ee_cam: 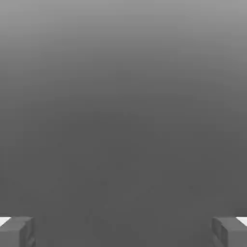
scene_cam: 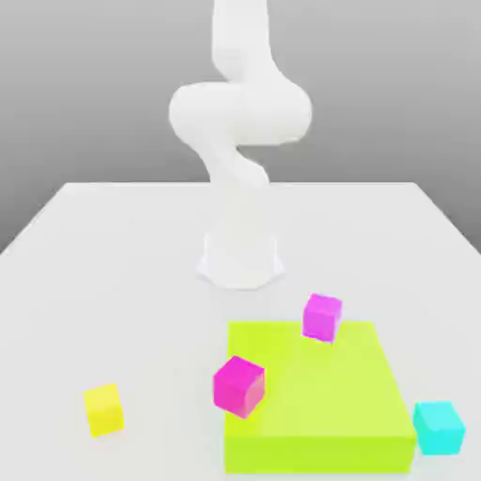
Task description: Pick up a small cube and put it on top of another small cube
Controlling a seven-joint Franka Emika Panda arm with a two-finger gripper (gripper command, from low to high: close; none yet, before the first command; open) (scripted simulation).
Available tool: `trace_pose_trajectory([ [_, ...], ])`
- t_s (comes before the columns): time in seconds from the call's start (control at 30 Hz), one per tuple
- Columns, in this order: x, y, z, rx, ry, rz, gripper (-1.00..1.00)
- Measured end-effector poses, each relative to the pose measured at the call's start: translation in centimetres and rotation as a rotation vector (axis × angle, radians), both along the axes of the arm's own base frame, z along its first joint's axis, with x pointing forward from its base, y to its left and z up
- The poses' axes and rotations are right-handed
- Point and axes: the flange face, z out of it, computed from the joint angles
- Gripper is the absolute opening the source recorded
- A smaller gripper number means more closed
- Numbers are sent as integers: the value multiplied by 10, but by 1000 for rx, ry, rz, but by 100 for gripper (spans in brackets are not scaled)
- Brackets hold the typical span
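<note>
While my hand [ee_cam: 123, 231] hangs with fingers [ee_cam: 17, 231] spread wide and empty, I see the cyan cube [scene_cam: 439, 426] on the bench [scene_cam: 113, 282] far below, touching the green slab [scene_cam: 319, 395] on the exterior view's right.

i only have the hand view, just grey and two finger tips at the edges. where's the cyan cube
Observer: The cyan cube sits on the white table, just off the exterior view's right edge of a lime green slab.
Operator: anything on that slab
Observer: One magenta cube rests on its far edge; another magenta cube sits at its left edge in the exterior view.
Operator: other cubes?
Observer: A yellow cube stands alone on the table, towards the exterior view's left.
</note>
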Motion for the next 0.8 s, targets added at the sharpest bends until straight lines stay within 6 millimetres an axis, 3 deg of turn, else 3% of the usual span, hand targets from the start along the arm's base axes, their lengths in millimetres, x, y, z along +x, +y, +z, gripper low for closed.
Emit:
trace_pose_trajectory([
  [0.2, 65, 52, -92, -171, 151, 272, 0],
  [0.4, 100, 109, -194, -315, 286, 563, 0],
  [0.57, 106, 159, -285, -419, 386, 829, 0],
  [0.67, 97, 192, -340, -474, 440, 1003, 0],
  [0.8, 81, 217, -414, -527, 512, 1211, 0],
])
